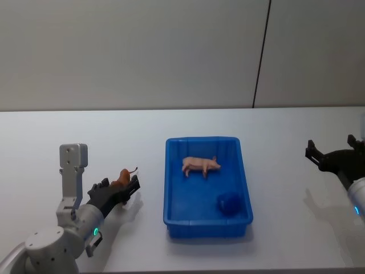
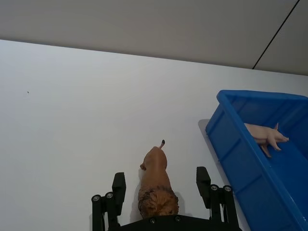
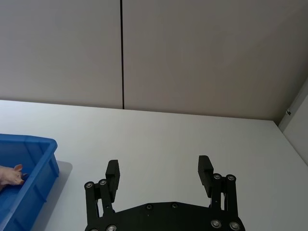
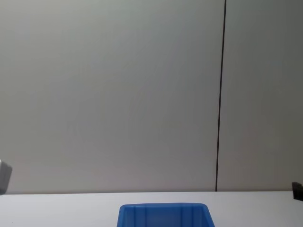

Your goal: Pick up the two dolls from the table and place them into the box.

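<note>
A brown lion doll (image 2: 156, 185) lies on the white table (image 1: 68, 125) left of the box, its tail pointing away from me. My left gripper (image 2: 160, 182) stands open astride it, one finger on each side, neither touching; in the head view the lion (image 1: 121, 178) shows at the left gripper (image 1: 124, 187). A pink pig doll (image 1: 201, 165) lies inside the blue box (image 1: 171, 182), toward its far end; the left wrist view shows the pig (image 2: 264, 135) too. My right gripper (image 1: 333, 155) hovers open and empty far right of the box, fingers (image 3: 205, 168) spread.
A dark blue lump (image 1: 230, 202) sits in the near right corner of the box. The box's rim (image 4: 163, 207) shows low in the chest view. A grey wall stands behind the table. Bare tabletop lies between the box and each gripper.
</note>
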### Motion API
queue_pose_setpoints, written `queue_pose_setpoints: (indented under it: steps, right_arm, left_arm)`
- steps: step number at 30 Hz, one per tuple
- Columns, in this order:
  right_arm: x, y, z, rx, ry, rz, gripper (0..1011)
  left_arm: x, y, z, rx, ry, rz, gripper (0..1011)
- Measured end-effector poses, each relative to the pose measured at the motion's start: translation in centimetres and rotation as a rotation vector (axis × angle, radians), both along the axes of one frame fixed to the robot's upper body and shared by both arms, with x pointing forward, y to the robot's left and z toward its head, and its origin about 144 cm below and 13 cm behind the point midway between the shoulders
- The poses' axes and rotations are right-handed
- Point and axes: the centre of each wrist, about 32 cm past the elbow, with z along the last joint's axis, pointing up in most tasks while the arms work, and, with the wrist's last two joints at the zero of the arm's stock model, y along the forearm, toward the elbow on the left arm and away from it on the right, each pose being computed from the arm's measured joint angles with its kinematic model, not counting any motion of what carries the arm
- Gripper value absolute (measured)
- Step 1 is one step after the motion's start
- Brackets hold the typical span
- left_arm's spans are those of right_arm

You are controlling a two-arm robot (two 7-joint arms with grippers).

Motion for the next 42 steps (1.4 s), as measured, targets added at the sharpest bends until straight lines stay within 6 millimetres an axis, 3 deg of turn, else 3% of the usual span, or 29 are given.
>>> queue_pose_setpoints:
  steps: [7,16,29,42]
  right_arm:
    - [0.0,0.0,0.0,0.000,0.000,0.000,1001]
    - [0.0,0.0,0.0,0.000,0.000,0.000,1001]
    - [0.0,0.0,0.0,0.000,0.000,0.000,1001]
    - [0.0,0.0,0.0,0.000,0.000,0.000,1001]
  left_arm:
    - [0.5,0.0,-0.4,-0.011,0.009,-0.012,782]
    - [0.7,-0.1,-0.5,-0.008,0.014,-0.025,487]
    - [0.7,-0.1,0.5,0.018,-0.039,-0.058,436]
    - [1.4,-0.4,3.0,0.024,-0.195,-0.160,436]
